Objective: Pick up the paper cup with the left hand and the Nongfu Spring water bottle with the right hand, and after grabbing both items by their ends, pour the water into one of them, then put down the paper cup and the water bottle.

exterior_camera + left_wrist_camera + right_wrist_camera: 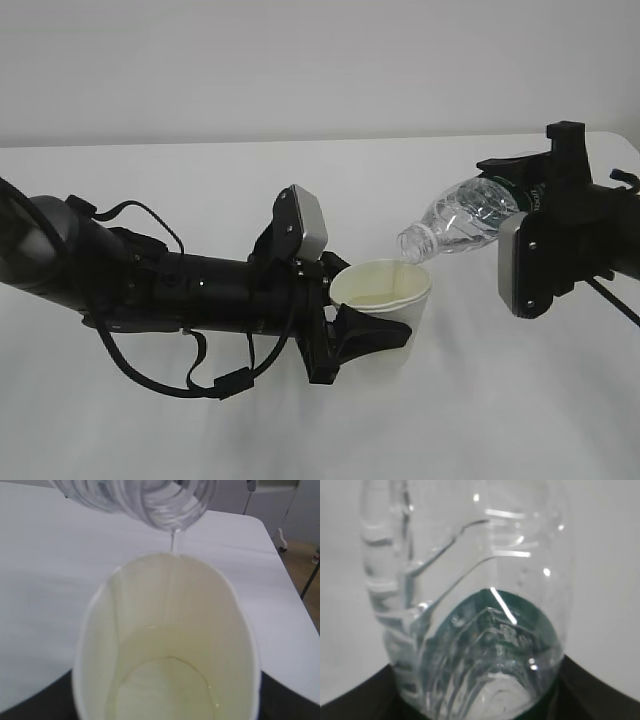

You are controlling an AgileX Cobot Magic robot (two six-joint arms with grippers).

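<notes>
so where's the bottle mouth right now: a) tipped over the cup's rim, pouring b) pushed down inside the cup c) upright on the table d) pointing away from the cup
a: the water bottle is tilted mouth-down just above the paper cup, and a thin stream of water falls into it.

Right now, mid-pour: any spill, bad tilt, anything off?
Nothing stands out. The water bottle is tilted mouth-down over the paper cup, a thin stream falls inside the rim, and water is pooling in the cup bottom. No wet patch is visible on the table.
</notes>
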